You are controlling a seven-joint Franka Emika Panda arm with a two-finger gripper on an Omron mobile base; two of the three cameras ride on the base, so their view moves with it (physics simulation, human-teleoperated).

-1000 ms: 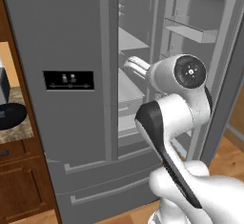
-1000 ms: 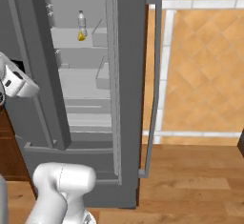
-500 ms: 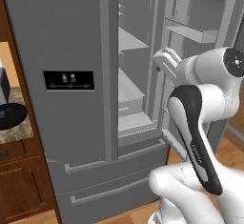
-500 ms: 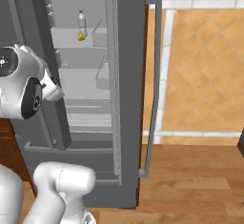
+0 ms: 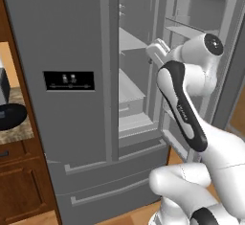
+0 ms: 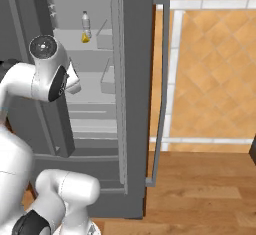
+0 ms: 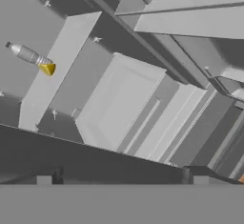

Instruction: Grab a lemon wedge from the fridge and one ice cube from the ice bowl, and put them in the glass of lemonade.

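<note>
A: Item one, the hand (image 7: pixel 122 179). Where is it sitting relative to the fridge (image 5: pixel 67 37)?

B: It is hanging in front of the open right half of the fridge, level with the middle shelves. In the hand view its two dark finger tips are showing wide apart at the bottom, with nothing between them, so it is standing open and carrying nothing. In the left base view the white wrist is hiding the tips.

A: Item two, the fridge itself.

B: Its left door, bearing the black dispenser panel (image 5: pixel 69 80), is standing closed. Its right door (image 6: pixel 137 54) is swinging wide open, its long vertical handle (image 6: pixel 161 89) facing outward. Two drawers are lying closed below the doors.

A: Item three, the lemon wedge (image 6: pixel 85 38).

B: It is lying on an upper shelf inside the fridge, toward the back, well apart from the hand. In the hand view the wedge (image 7: pixel 47 68) is showing at the left.

A: Anything next to it?

B: A clear water bottle (image 6: pixel 86 21) is standing upright just behind the wedge, apparently touching it.

A: Item four, left of the fridge?

B: The ice bowl (image 5: pixel 10 116), wide and black, is resting on the desk (image 5: pixel 19 133) beside the fridge's left side.
</note>
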